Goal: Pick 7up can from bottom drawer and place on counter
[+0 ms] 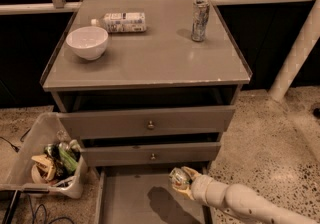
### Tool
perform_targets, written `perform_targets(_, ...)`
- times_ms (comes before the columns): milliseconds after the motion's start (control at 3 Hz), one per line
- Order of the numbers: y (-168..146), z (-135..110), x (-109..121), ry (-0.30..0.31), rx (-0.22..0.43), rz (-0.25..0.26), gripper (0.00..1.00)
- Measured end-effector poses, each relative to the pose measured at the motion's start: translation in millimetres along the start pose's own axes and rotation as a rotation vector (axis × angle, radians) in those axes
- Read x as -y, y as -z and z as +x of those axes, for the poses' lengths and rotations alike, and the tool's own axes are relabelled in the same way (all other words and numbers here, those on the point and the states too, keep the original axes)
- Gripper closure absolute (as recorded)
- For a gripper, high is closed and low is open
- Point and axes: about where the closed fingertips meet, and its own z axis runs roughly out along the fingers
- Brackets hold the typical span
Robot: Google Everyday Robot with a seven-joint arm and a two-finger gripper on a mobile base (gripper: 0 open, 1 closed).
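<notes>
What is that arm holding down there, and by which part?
The tool, above the bottom drawer, holds the 7up can by its sides.

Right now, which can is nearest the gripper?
The short 7up can, gripped by the gripper over the bottom drawer; the tall slim can stands on the counter.
</notes>
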Motion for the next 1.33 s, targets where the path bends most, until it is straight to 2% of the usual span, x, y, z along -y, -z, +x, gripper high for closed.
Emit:
perform_targets(333, 44, -48, 18, 0.009, -0.021, 0.088, 1.00)
perform_targets(667, 75, -84, 41, 0.083, -0.043, 0.153, 1.00)
perform_targets(1000, 76, -85, 42, 0.087, -0.043, 0.155, 1.00)
perform_targets(1333, 87, -96, 53, 0.095, -0.028, 0.136, 1.00)
